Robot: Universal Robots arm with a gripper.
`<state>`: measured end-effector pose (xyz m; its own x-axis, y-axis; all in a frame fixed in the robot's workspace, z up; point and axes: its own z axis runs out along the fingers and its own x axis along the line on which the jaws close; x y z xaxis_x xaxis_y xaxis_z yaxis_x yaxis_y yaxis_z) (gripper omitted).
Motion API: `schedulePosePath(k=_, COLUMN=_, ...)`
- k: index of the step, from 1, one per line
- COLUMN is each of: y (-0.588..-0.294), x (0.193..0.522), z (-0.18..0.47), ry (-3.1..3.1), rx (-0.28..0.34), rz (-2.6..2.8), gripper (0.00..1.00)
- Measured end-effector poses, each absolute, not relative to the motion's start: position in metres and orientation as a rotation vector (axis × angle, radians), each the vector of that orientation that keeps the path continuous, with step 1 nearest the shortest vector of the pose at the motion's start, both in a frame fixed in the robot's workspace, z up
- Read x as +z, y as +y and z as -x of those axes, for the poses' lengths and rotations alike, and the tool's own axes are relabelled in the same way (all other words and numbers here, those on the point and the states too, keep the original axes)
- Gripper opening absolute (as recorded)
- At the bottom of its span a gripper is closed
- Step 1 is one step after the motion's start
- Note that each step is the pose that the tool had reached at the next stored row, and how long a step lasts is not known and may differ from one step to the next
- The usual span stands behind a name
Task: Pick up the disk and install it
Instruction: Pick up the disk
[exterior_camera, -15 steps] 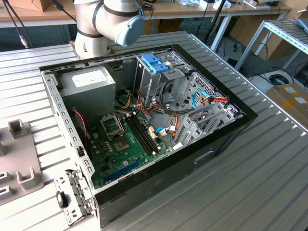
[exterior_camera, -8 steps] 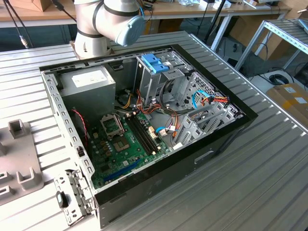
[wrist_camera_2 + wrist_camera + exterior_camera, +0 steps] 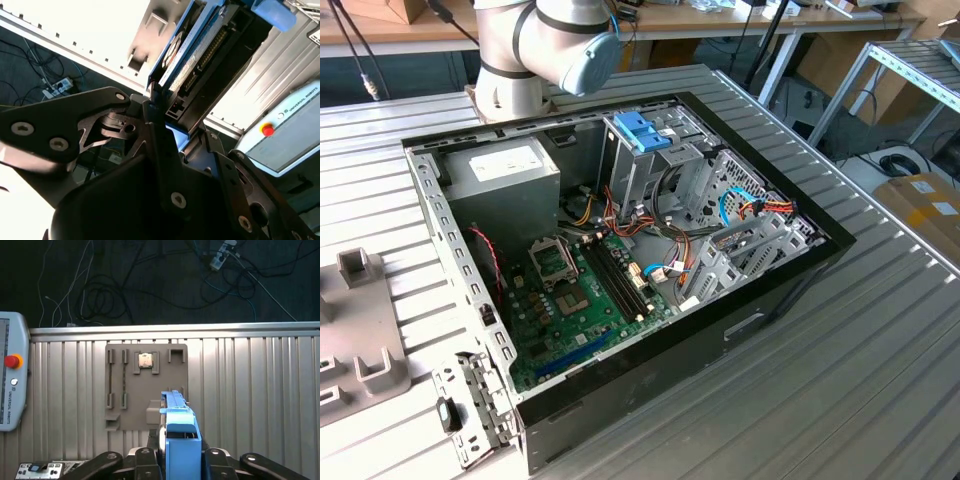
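Disk (image 3: 180,440) gripped by fingers (image 3: 160,140) over ribbed metal table (image 3: 250,390); cables (image 3: 110,290) on floor.

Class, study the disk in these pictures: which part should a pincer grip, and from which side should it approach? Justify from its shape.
Grip one short end, squeezing across the two broad flat faces, coming in along its length. The disk is thin and flat, so those faces should seat squarely; the pincer holds it so, far end free.
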<state>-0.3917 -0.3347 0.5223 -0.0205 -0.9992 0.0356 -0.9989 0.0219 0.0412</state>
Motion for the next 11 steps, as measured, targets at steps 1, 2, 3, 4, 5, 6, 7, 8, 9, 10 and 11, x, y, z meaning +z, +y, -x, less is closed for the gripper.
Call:
schedulePosePath(k=1, y=-0.3347, x=0.5223, z=0.3912, ry=-2.206, rx=-0.006, rz=-2.160, gripper=0.37)
schedulePosePath(k=2, y=-0.3347, x=0.5223, z=0.3906, ry=-2.206, rx=-0.006, rz=-2.159, gripper=0.37)
schedulePosePath(k=3, y=-0.3347, x=0.5223, z=0.3899, ry=-2.205, rx=-0.006, rz=-2.159, gripper=0.37)
schedulePosePath(k=4, y=-0.3347, x=0.5223, z=0.3891, ry=-2.205, rx=-0.005, rz=-2.159, gripper=0.37)
schedulePosePath(k=5, y=-0.3347, x=0.5223, z=0.3885, ry=-2.205, rx=-0.005, rz=-2.159, gripper=0.37)
schedulePosePath(k=6, y=-0.3347, x=0.5223, z=0.3877, ry=-2.205, rx=-0.004, rz=-2.158, gripper=0.37)
schedulePosePath(k=7, y=-0.3347, x=0.5223, z=0.3865, ry=-2.204, rx=-0.003, rz=-2.158, gripper=0.37)
schedulePosePath(k=8, y=-0.3347, x=0.5223, z=0.3859, ry=-2.204, rx=-0.003, rz=-2.158, gripper=0.37)
schedulePosePath(k=9, y=-0.3347, x=0.5223, z=0.3853, ry=-2.204, rx=-0.002, rz=-2.158, gripper=0.37)
schedulePosePath(k=10, y=-0.3347, x=0.5222, z=0.3846, ry=-2.204, rx=-0.002, rz=-2.157, gripper=0.37)
schedulePosePath(k=11, y=-0.3346, x=0.5223, z=0.3837, ry=-2.204, rx=-0.001, rz=-2.157, gripper=0.37)
